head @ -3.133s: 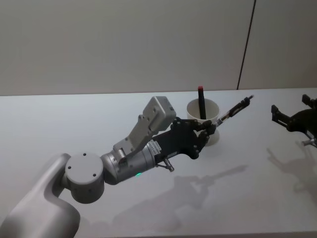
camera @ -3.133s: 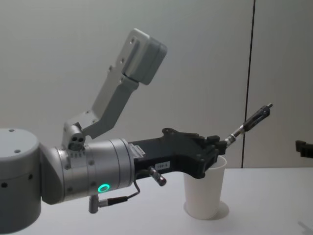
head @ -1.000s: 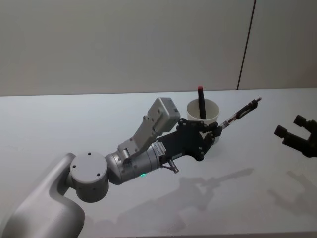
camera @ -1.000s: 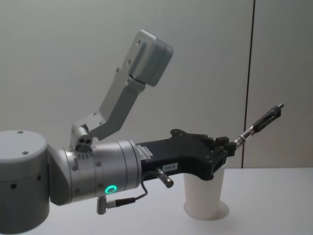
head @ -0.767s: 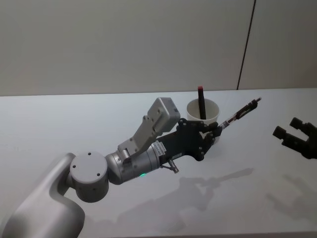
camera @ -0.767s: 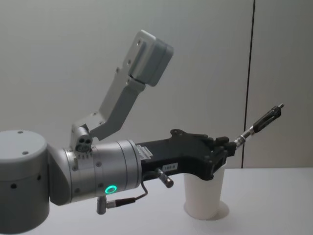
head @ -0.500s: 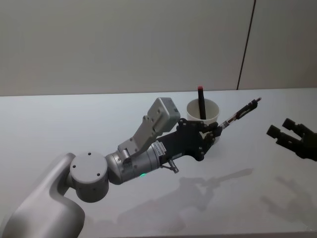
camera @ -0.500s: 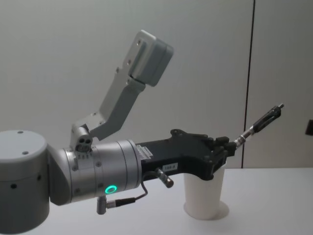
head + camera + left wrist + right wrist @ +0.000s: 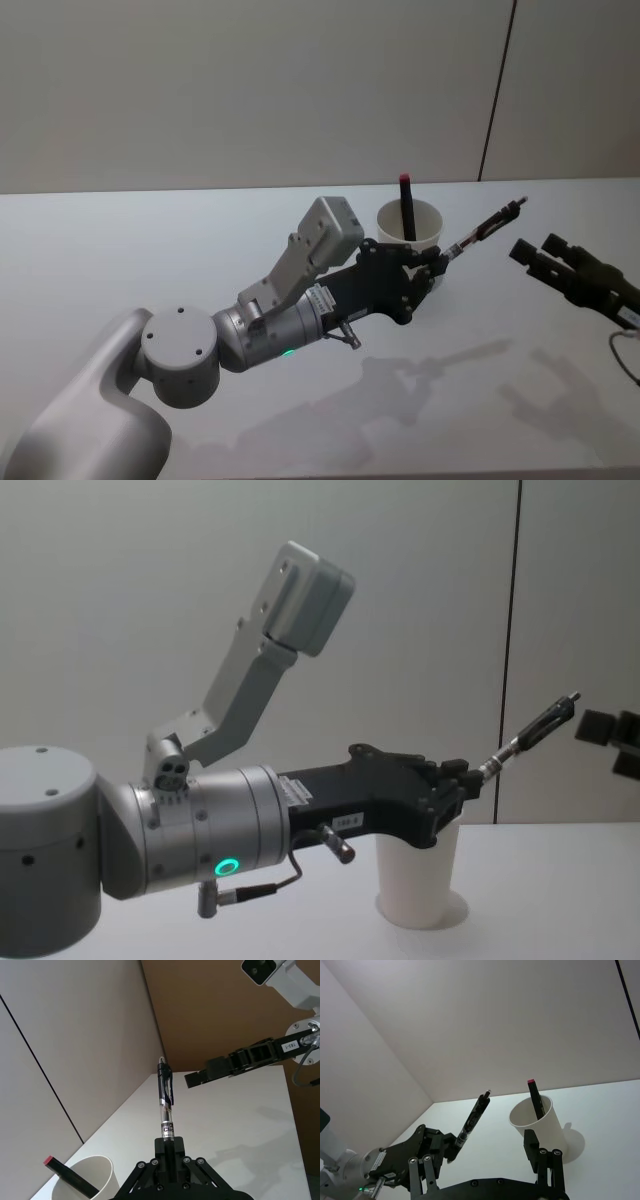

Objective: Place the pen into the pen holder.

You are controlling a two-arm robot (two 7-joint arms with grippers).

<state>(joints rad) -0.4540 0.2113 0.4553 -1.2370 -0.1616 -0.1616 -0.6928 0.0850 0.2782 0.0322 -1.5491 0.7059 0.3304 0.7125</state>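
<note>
The black left gripper (image 9: 432,265) hangs just in front of the pen holder (image 9: 410,226), its fingers clamped on the tip end of a slim clear-barrelled pen (image 9: 484,229) with a black clip, which slants up past the cup toward the right gripper (image 9: 535,252), whose two matte black fingers stand apart. The pen holder, a smooth white tapered paper cup with a rolled rim, stands on the pale bench (image 9: 150,240); its base is partly hidden by the left gripper. A dark marker (image 9: 406,205) with a red cap leans inside it.

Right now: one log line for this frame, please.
left end effector: shut on pen, beside pen holder | right end effector: open, near pen's free end | pen: not in holder
</note>
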